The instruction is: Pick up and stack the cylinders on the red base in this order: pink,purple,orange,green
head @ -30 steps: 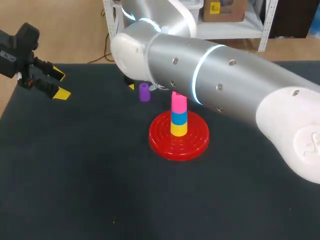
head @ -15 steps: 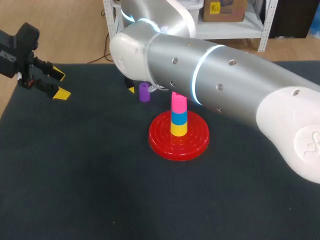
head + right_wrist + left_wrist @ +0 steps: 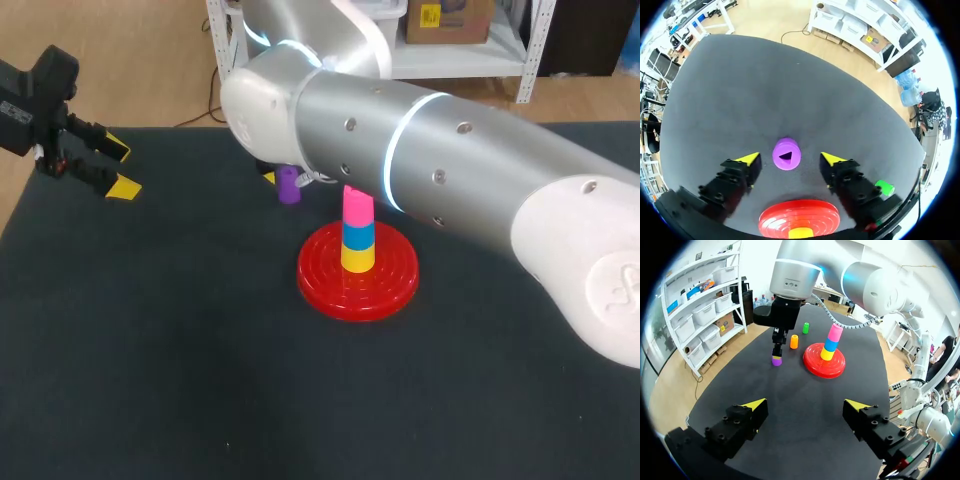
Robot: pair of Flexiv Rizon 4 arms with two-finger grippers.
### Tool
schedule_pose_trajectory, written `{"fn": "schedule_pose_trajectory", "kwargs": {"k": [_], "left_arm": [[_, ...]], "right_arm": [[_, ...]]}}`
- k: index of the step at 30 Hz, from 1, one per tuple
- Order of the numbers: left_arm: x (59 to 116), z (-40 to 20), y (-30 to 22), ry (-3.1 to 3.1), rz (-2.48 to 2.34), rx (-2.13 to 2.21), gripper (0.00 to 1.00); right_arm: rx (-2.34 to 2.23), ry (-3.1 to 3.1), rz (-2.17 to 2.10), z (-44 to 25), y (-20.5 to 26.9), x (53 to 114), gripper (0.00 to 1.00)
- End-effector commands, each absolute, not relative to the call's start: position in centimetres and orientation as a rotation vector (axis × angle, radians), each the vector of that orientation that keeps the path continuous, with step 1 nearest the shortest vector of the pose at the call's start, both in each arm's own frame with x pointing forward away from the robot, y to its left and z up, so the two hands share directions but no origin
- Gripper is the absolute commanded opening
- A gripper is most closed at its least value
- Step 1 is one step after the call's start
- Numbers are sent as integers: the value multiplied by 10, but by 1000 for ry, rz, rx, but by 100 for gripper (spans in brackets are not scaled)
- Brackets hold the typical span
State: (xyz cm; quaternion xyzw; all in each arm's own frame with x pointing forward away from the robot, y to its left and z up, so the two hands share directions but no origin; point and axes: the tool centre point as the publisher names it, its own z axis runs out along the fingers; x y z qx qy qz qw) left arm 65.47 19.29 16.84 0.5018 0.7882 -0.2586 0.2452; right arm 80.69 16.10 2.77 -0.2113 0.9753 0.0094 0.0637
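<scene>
The red base (image 3: 385, 290) sits mid-table and carries a stack of yellow, blue and pink cylinders, pink (image 3: 358, 206) on top. The purple cylinder (image 3: 289, 186) stands upright on the mat to the left of and behind the base. My right gripper (image 3: 790, 158) hangs over it, open, with the purple cylinder (image 3: 786, 154) between its fingers and a gap on each side. In the left wrist view an orange cylinder (image 3: 794, 341) and a green one (image 3: 805, 328) stand beyond the base (image 3: 824, 365). My left gripper (image 3: 805, 405) is open and empty at the table's far left.
My right arm (image 3: 450, 170) crosses the table from the right and hides the mat behind the base, including the orange and green cylinders in the head view. The dark mat (image 3: 180, 350) stretches in front of the base. My left gripper (image 3: 108, 168) sits near the left edge.
The right gripper's visible yellow fingertip has edged slightly towards the purple cylinder. The cylinder, the stack and the left arm have not moved.
</scene>
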Motion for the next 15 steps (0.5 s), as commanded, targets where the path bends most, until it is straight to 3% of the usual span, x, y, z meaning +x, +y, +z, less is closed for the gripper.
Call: {"fn": "schedule_pose_trajectory", "kwargs": {"k": [1,15], "left_arm": [[654,168,193,2149,-704,1368,100],[654,168,193,2149,-704,1368,100]], "right_arm": [[-720,3344,-125,27,165,815,43],[-729,3350,-133,23,171,816,47]]}}
